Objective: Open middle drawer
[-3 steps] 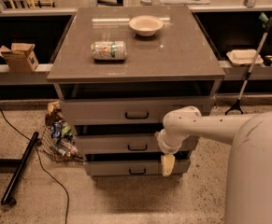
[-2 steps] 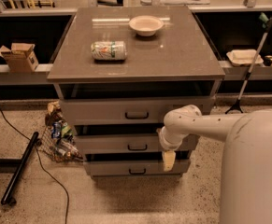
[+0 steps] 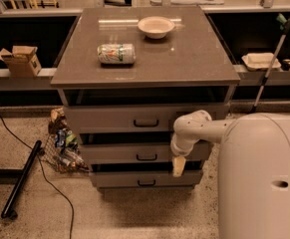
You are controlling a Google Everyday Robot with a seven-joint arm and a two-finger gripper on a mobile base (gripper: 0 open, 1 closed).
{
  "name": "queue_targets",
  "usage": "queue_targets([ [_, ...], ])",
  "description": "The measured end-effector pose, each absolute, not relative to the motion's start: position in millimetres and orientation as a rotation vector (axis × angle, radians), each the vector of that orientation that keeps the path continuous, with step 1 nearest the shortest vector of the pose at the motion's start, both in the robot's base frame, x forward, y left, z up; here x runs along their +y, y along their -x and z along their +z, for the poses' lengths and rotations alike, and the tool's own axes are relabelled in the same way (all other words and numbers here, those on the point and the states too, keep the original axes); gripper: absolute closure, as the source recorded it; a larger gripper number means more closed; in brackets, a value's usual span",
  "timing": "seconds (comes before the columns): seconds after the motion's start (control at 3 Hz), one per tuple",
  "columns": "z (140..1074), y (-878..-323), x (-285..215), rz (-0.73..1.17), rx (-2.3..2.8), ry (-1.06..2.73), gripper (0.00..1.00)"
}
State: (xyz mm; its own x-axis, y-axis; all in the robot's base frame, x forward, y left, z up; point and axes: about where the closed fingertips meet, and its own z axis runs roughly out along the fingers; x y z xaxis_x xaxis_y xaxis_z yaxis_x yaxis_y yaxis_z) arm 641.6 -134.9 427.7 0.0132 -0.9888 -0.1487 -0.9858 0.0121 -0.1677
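Observation:
The grey cabinet has three drawers stacked under its top. The middle drawer (image 3: 119,153) has a medium-height front and a small dark loop handle (image 3: 146,157). It sits about flush with the other two fronts. My gripper (image 3: 178,166) hangs from the white arm (image 3: 194,128) in front of the right end of the drawers. It is level with the gap between the middle and bottom drawers, well to the right of the handle and holding nothing I can see.
On the cabinet top (image 3: 184,59) lie a can on its side (image 3: 116,54) and a white bowl (image 3: 156,27). A bag of litter (image 3: 62,146) and a dark pole (image 3: 21,179) are on the floor to the left. My white body (image 3: 261,178) fills the lower right.
My gripper has moved a short way across and slightly down. My body takes up more of the right side. The drawers have not moved.

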Motion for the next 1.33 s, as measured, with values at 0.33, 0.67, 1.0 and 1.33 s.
queue_targets([
  [0.33, 412, -649, -136, 0.014, 2.124, 2.028, 0.0],
  [0.67, 398, -641, -139, 0.048, 2.194, 1.981, 0.18],
  [1.0, 394, -635, -143, 0.056, 2.232, 1.95, 0.41],
  [1.33, 396, -633, -144, 0.053, 2.24, 1.942, 0.64],
])
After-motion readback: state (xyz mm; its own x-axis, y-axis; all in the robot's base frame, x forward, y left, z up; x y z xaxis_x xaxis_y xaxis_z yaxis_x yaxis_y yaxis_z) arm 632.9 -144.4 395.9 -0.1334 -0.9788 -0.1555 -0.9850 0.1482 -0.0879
